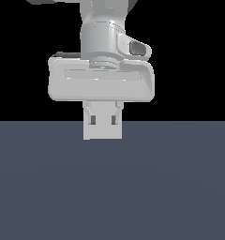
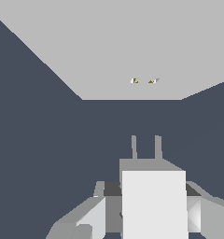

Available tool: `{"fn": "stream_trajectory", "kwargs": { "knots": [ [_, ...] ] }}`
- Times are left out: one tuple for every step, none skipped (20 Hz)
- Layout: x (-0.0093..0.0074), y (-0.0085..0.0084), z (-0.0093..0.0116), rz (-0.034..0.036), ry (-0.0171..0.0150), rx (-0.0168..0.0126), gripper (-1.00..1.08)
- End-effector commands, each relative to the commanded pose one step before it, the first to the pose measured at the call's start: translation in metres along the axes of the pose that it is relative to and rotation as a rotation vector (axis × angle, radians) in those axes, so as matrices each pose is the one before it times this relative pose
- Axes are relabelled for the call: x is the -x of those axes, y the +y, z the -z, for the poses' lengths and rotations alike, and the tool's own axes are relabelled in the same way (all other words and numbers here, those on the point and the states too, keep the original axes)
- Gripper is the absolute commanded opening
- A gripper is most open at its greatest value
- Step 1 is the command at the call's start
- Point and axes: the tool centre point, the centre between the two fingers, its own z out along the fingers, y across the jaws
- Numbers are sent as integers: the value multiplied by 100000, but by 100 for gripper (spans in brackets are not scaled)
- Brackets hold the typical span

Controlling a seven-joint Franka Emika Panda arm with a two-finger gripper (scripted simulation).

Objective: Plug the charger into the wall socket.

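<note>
Closest to the wrist camera, the charger is seen as a plain off-white block with two thin grey prongs projecting from its far end. It is clamped between the fingers of the gripper, the jaws closed on its sides. Ahead, apart from the prongs, the wall socket is shown as a pale flat plate with two tiny gold holes, roughly in line with them.

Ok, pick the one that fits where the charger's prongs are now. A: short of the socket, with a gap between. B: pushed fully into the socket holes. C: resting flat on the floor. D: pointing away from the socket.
A: in the wrist view the charger, held in the gripper, aims its two prongs at the socket, with bare floor showing between them and its holes.
</note>
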Motion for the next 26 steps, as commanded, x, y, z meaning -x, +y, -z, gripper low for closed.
{"fn": "stream_trajectory", "kwargs": {
  "knots": [
    [-22, 0, 3, 10, 1, 3, -100],
    [-54, 0, -5, 0, 0, 0, -100],
    [-90, -1, -8, 0, 0, 0, -100],
    [-126, -1, -11, 0, 0, 0, -100],
    [-162, -1, -14, 0, 0, 0, -100],
    [-198, 0, -16, 0, 0, 0, -100],
    [-234, 0, -19, 0, 0, 0, -100],
    [-270, 0, -22, 0, 0, 0, -100],
    [-305, 0, -24, 0, 0, 0, -100],
    [-340, 0, -26, 0, 0, 0, -100],
    [-374, 0, -29, 0, 0, 0, -100],
    [-407, 1, -31, 0, 0, 0, -100],
    [-405, 1, -31, 0, 0, 0, -100],
    [-367, 1, -28, 0, 0, 0, -100],
    [-330, 1, -25, 0, 0, 0, -100],
    [-293, 1, -22, 0, 0, 0, -100],
    [-257, 1, -19, 0, 0, 0, -100],
    [-221, 1, -16, 0, 0, 0, -100],
    [-186, 1, -13, 0, 0, 0, -100],
    [-151, 1, -11, 0, 0, 0, -100],
    [-116, 1, -8, 0, 0, 0, -100],
    [-82, 1, -5, 0, 0, 0, -100],
    [-50, -26, -9, 43, -12, 19, -100],
    [-13, 2, 1, 0, 0, 0, -100],
    [20, 2, 4, 0, 0, 0, -100],
    [15, 1, 2, 0, 0, 0, -100]
  ]
}}
